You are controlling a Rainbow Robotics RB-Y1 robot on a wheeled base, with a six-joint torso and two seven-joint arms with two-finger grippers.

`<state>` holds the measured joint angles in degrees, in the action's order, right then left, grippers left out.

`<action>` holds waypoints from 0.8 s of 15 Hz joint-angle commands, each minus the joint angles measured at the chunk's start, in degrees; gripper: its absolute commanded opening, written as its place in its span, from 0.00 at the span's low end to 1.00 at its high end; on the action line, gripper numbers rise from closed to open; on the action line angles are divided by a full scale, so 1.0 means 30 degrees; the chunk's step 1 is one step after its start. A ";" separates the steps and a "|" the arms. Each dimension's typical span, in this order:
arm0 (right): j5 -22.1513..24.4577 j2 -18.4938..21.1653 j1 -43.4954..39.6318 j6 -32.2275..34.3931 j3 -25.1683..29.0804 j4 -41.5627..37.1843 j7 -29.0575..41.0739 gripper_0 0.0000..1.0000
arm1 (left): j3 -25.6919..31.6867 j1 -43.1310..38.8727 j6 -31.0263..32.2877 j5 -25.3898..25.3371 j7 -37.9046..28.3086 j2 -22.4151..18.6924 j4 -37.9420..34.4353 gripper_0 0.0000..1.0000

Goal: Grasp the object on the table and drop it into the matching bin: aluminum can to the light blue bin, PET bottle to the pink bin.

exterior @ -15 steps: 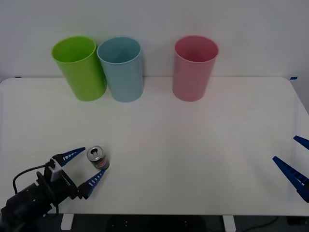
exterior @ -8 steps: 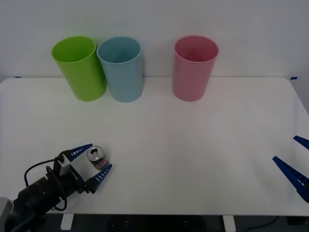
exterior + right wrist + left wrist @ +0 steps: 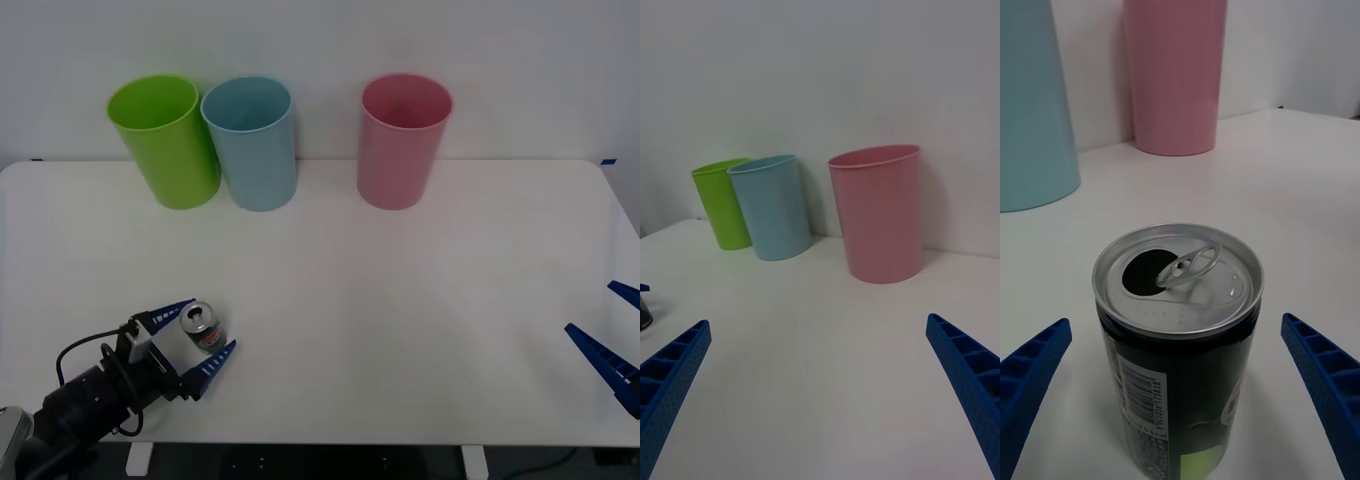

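Silver-topped can (image 3: 203,327) upright between released left tool (image 3: 201,339), right tool (image 3: 613,332) released

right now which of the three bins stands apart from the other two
The pink bin. It stands alone toward the right at the table's far edge, with a clear gap beside it, while the green bin and light blue bin stand close together on the left.

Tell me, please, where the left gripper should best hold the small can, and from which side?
Grip the upright aluminum can on its round side wall, below the rim. The open left gripper already straddles it from the table's near edge; closing level there looks safest, since the top has only a pull tab.
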<state>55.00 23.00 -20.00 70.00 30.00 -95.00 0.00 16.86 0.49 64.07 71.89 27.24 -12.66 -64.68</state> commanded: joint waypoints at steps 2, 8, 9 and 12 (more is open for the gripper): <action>0.0000 0.0000 0.0000 0.0000 0.0000 0.0000 0.0000 1.00 | -0.0082 0.0013 -0.0204 0.0030 0.0179 0.0000 -0.0002 0.00; 0.0000 0.0000 0.0000 0.0000 0.0000 0.0000 0.0000 1.00 | -0.0052 0.0013 -0.0204 -0.0029 0.0179 0.0000 -0.0002 0.00; 0.0000 0.0000 0.0000 0.0000 0.0000 0.0000 0.0000 1.00 | -0.0052 0.0013 -0.0204 -0.0058 0.0150 0.0000 -0.0002 0.00; 0.0000 0.0000 0.0000 0.0000 0.0000 0.0000 0.0000 1.00 | 0.0006 0.0072 -0.0204 -0.0146 0.0062 0.0000 -0.0002 0.00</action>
<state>55.00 23.00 -20.00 70.00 30.00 -95.00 0.00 16.81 0.58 63.45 71.57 27.56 -12.66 -64.72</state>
